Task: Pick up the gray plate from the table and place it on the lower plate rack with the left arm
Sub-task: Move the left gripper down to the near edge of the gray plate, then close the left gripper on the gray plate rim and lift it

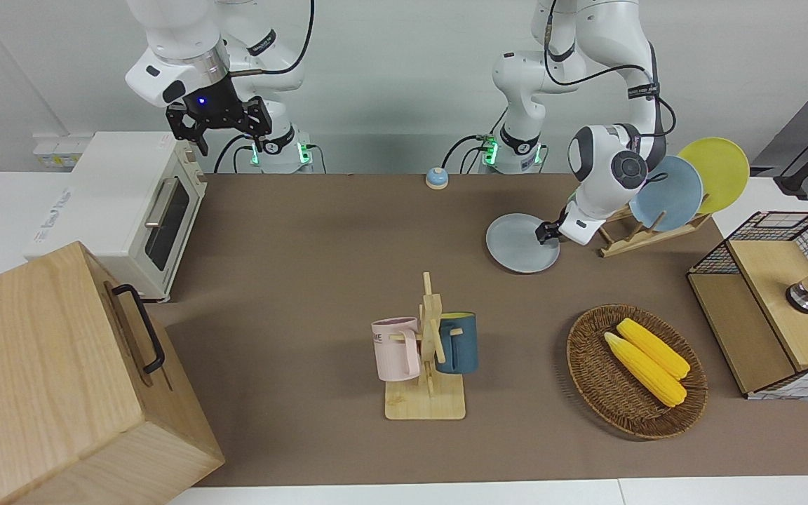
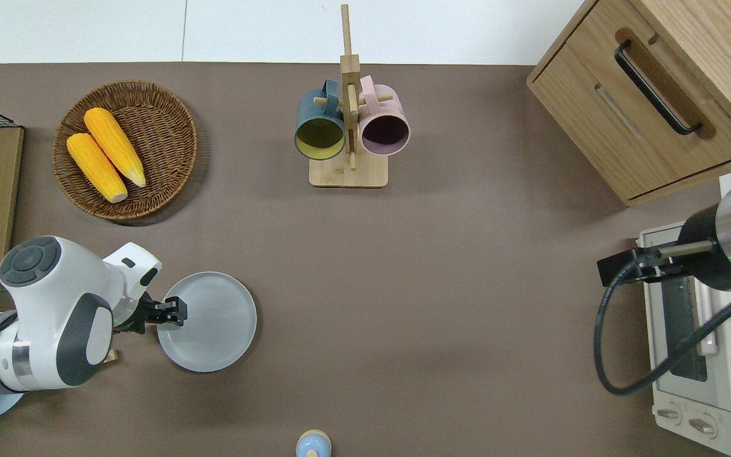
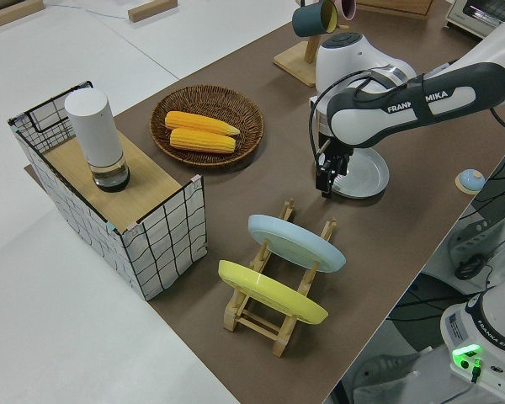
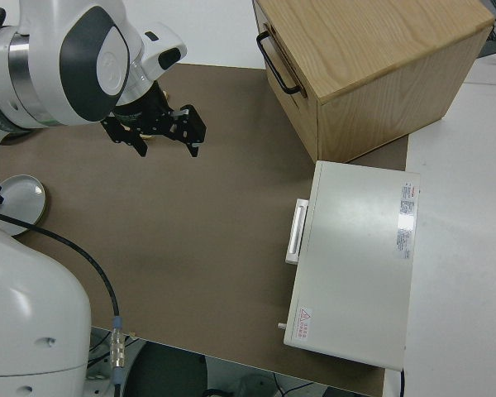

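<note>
The gray plate (image 1: pixel 520 244) (image 2: pixel 213 324) (image 3: pixel 366 172) lies flat on the brown table (image 1: pixel 320 245). My left gripper (image 1: pixel 544 231) (image 2: pixel 172 312) (image 3: pixel 326 181) points down at the plate's rim on the side toward the left arm's end of the table, its fingers apart around the rim. The lower plate rack (image 1: pixel 646 235) (image 3: pixel 269 311) stands beside the plate toward that end and holds a sky-blue plate (image 1: pixel 667 193) and a yellow plate (image 1: pixel 716 172). The right arm is parked, its gripper (image 1: pixel 220 130) (image 4: pixel 153 136) open.
A mug stand (image 1: pixel 428 358) with two mugs and a wicker basket (image 1: pixel 635 368) of corn lie farther from the robots. A small bell (image 1: pixel 436 177) is near the bases. A wire crate (image 1: pixel 776 301), a toaster oven (image 1: pixel 130 210) and a wooden cabinet (image 1: pixel 46 379) stand at the table's ends.
</note>
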